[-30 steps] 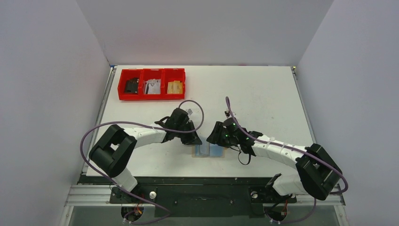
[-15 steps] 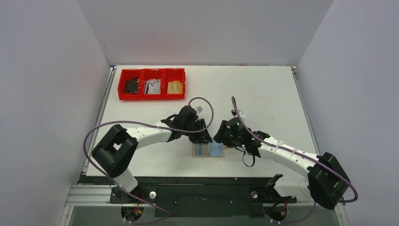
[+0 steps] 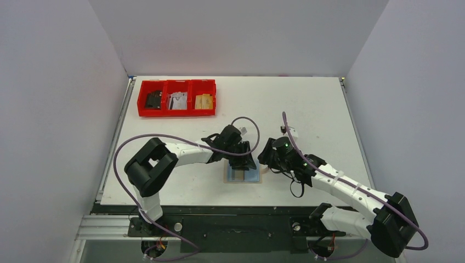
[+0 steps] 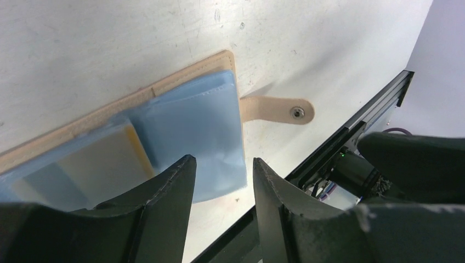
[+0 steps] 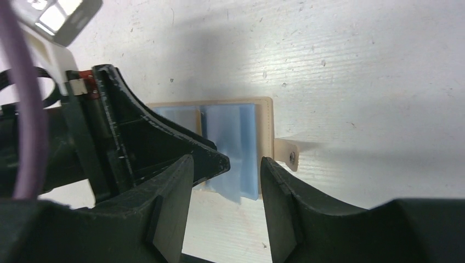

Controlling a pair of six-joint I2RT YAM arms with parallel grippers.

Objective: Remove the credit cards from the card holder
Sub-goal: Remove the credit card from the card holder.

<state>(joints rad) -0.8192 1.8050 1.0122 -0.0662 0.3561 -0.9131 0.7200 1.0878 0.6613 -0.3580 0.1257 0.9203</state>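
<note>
Top external: fixed, high above and behind the arm bases (image 3: 149,215), looking down on the whole white surface (image 3: 307,104). Left wrist: very close, low over the surface, looking out between its own jaws. Right wrist: equally close, facing the left gripper (image 3: 245,164) from the opposite side. Common to all three: the card holder (image 5: 266,126).

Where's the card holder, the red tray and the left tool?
card holder (image 4: 186,78): left wrist view, tan stitched edge.
red tray (image 3: 176,113): top view, front wall.
left tool (image 4: 222,167): left wrist view, gap between fingertips.
</note>
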